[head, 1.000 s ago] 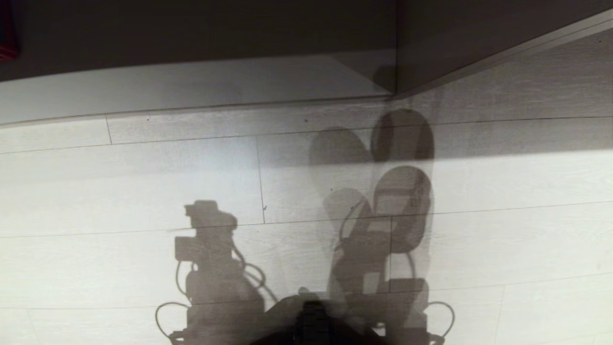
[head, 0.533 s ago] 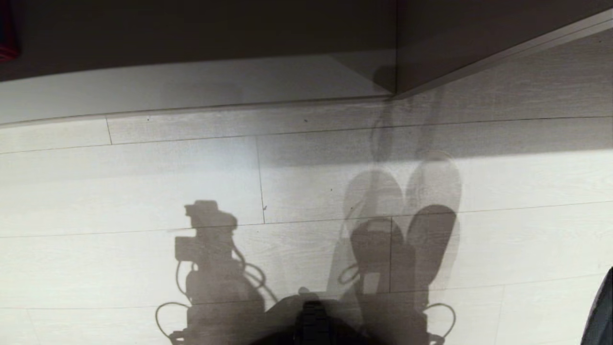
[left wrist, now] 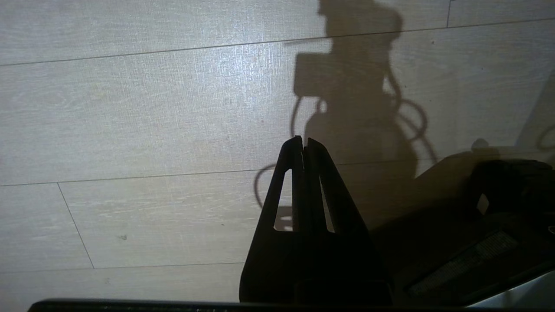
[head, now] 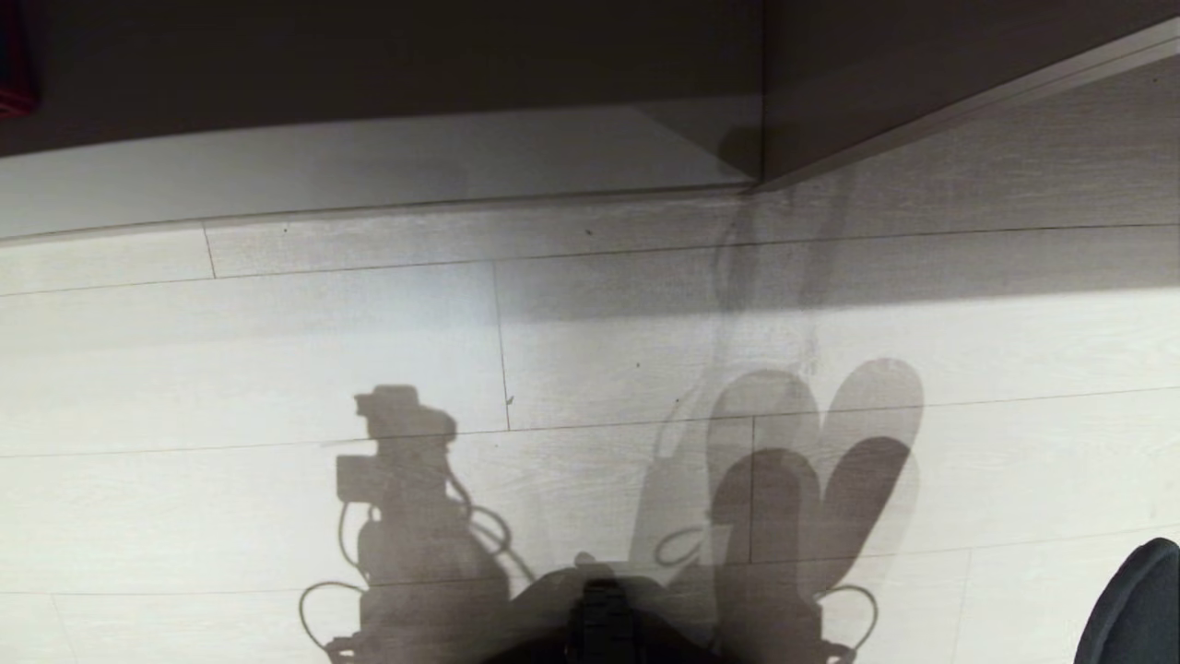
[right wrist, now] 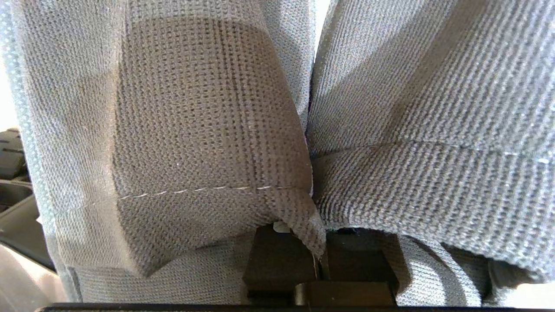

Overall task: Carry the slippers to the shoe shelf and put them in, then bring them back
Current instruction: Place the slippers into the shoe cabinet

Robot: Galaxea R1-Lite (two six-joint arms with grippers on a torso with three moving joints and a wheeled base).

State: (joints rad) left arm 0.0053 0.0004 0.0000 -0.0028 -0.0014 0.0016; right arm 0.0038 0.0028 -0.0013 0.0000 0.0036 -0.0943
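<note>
The right gripper (right wrist: 318, 260) pinches the slippers (right wrist: 303, 130) by their bands; they fill the right wrist view, while the head view catches only a dark tip at the floor's (head: 277, 350) right edge. The shoe shelf (head: 369, 166) stands ahead. The left gripper (left wrist: 303, 145) hangs closed, empty.

I see grey slippers (right wrist: 208, 121) in coarse woven mesh with pale stitching. My left fingers (left wrist: 299, 182) look black against the floor (head: 277, 350), pale whitish wood-grain planks. The shoe shelf (head: 369, 166) shows a pale base, dark above.
</note>
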